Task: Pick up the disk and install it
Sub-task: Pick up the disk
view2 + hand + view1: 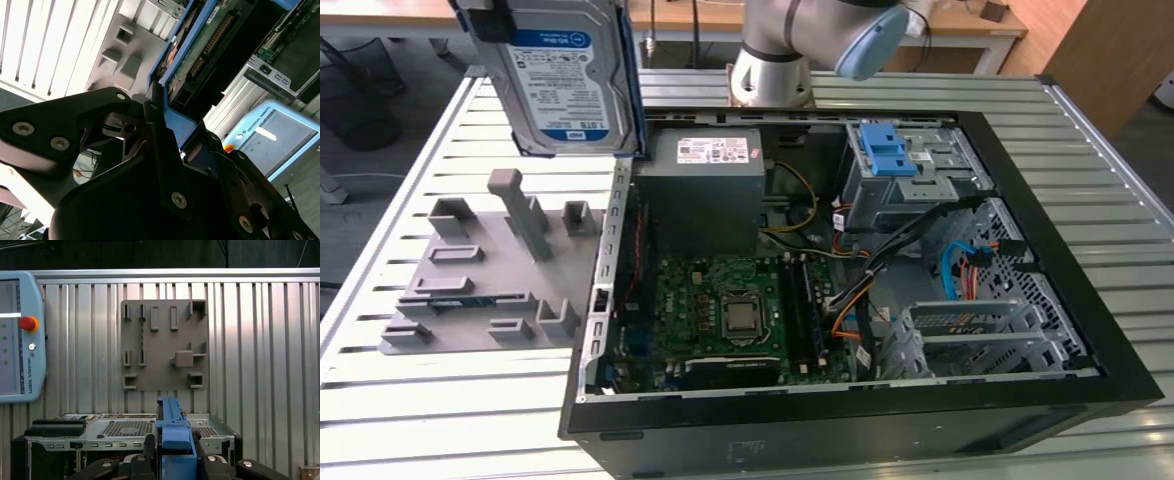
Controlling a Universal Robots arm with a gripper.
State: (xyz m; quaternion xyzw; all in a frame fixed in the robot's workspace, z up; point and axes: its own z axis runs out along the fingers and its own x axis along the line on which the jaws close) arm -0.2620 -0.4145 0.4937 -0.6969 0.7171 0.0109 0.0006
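- Computer case [854, 428] lies open-sided on the slatted table [440, 420]; the exterior view shows its motherboard [720, 310].
- Grey fixture plate [480, 270] lies just beside the case.
- Disk [567, 80] hangs in the air, long axis upright, label toward the exterior camera; the second wrist view shows its green circuit board [210, 40].
- Gripper [175, 452] is clenched on the disk's blue handle end, uppermost.

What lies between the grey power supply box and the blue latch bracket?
In the exterior view, yellow and black cables cross the dark gap between the power supply box and the latch bracket.
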